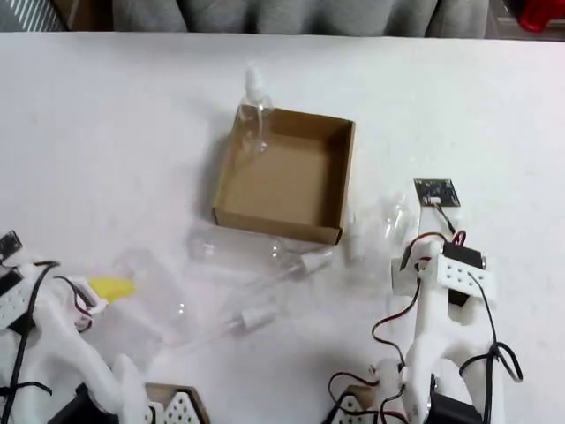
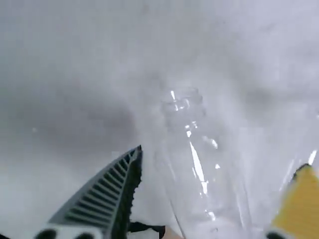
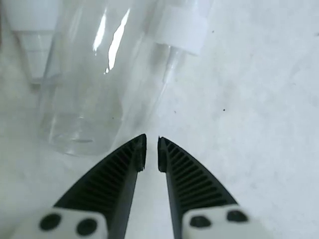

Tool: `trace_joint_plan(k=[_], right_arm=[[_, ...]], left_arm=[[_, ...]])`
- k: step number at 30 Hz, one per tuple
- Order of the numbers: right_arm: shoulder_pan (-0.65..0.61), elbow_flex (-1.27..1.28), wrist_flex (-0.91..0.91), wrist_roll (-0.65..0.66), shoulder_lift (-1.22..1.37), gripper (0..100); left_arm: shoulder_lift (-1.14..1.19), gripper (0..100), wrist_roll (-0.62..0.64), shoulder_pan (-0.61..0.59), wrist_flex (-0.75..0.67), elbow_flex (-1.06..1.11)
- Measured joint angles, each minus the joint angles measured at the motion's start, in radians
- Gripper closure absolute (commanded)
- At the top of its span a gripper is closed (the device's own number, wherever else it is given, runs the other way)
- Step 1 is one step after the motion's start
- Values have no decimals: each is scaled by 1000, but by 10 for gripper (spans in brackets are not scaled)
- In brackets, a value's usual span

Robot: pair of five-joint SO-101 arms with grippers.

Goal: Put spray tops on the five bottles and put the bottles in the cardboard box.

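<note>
My left gripper [image 2: 219,159] stands open around a clear bottle [image 2: 199,164] with a bare, uncapped neck; small gaps show between the bottle and both fingers. In the high view that bottle [image 1: 146,283] lies at the table's front left, by the yellow finger [image 1: 110,287]. My right gripper [image 3: 152,149] is shut and holds nothing, just short of a clear bottle [image 3: 84,99] and a white spray top [image 3: 182,30] with its tube. The cardboard box [image 1: 340,168] sits mid-table, with one capped bottle [image 1: 254,115] leaning at its back left corner.
In front of the box lie a clear bottle [image 1: 229,247] with a spray top [image 1: 309,262] at its neck and a loose spray top [image 1: 252,316] with a long tube. One clear bottle lies right of the box, beside the right arm [image 1: 441,274].
</note>
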Motion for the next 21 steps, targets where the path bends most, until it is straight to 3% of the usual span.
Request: trace_joint_plan(k=[4,6,12,21], right_arm=[[0,0,0,0,0,981],[0,0,0,0,0,981],[0,0,0,0,0,981],[0,0,0,0,0,981]], left_arm=[[0,573,0,0,-107,78],[0,620,0,0,-129,83],[0,976,0,51,-176,114],[-17,920,2,135,-213,101]])
